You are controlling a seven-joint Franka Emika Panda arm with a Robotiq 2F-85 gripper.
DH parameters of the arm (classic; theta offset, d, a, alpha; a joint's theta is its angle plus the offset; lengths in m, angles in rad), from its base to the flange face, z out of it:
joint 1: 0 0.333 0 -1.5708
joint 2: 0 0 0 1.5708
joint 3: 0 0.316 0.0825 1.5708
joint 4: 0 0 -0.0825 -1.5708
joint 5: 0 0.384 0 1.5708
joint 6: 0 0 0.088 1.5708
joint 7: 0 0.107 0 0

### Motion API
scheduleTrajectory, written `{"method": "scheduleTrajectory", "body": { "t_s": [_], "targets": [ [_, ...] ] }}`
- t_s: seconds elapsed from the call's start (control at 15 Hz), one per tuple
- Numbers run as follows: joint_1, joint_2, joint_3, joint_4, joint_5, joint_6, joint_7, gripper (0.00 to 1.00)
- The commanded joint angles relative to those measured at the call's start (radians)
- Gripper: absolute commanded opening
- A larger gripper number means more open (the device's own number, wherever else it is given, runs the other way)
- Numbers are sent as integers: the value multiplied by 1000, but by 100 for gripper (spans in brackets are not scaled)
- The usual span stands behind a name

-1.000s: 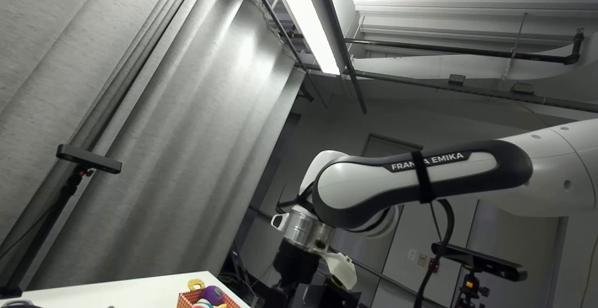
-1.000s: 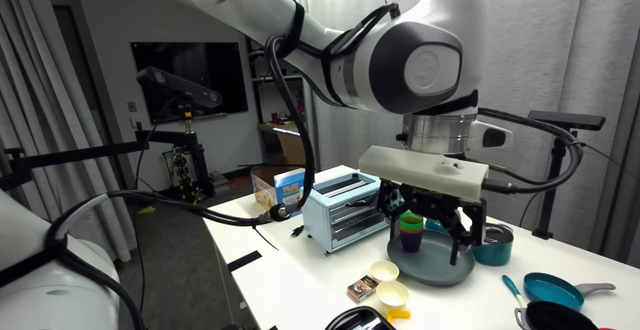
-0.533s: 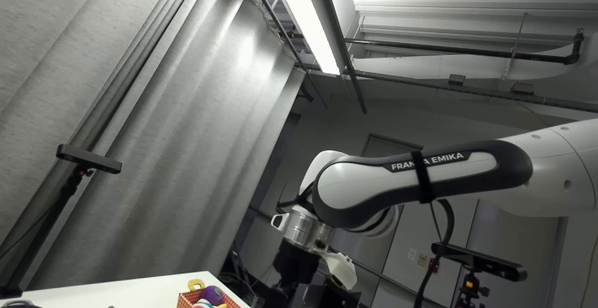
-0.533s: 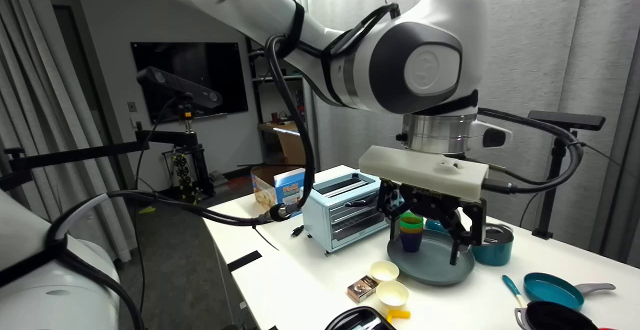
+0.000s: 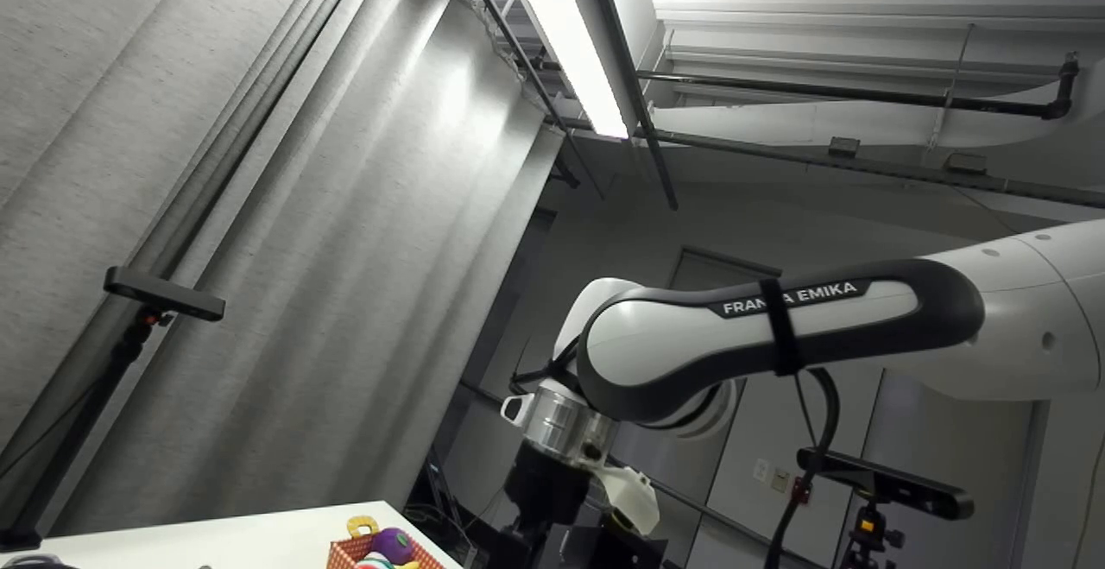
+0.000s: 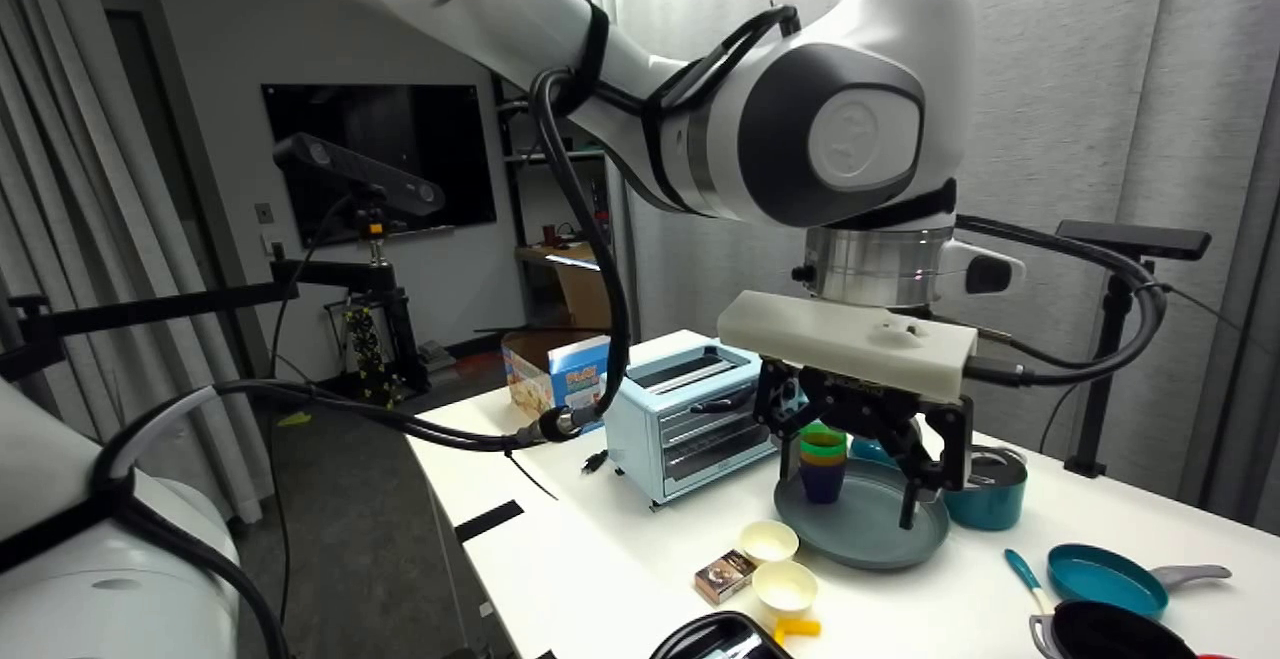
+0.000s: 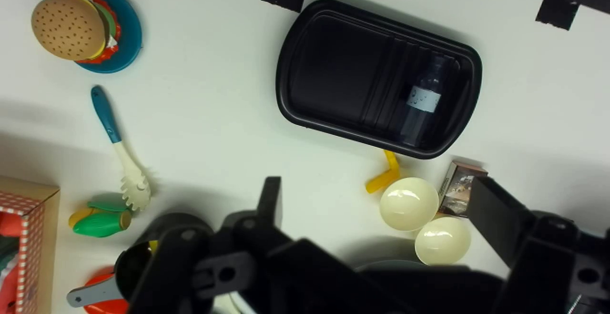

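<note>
- Pincer (image 7: 379, 195) spread wide, cream bowls (image 7: 409, 203) below on bench (image 7: 214, 95).
- Blk tray (image 7: 338, 66): labelled btl (image 7: 423, 98) inside.
- Gingham bskt (image 5: 349, 549): toys (image 5: 393, 545).
- Tray nr edge; gap to spaghetti server (image 7: 125, 158).

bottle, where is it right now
In the wrist view, right of centre, the bottle lies inside the black tray, along its right-hand end.

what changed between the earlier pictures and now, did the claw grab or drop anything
Nothing visibly changed in either exterior view: nothing moved, and nothing was grasped or let go. The black two-fingered claw stays open and raised above the white table, holding nothing. The round grey plate, the green, orange and purple stacked cups on it and the pale blue boxy toaster oven are where they were.
</note>
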Motion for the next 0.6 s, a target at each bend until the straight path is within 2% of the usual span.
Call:
{"method": "scheduleTrajectory", "body": {
  "t_s": [0.0,0.53],
  "targets": [
    [-16,1,15,1,5,-2,-4,100],
    [-24,82,0,53,1,-2,-62,100]
  ]
}}
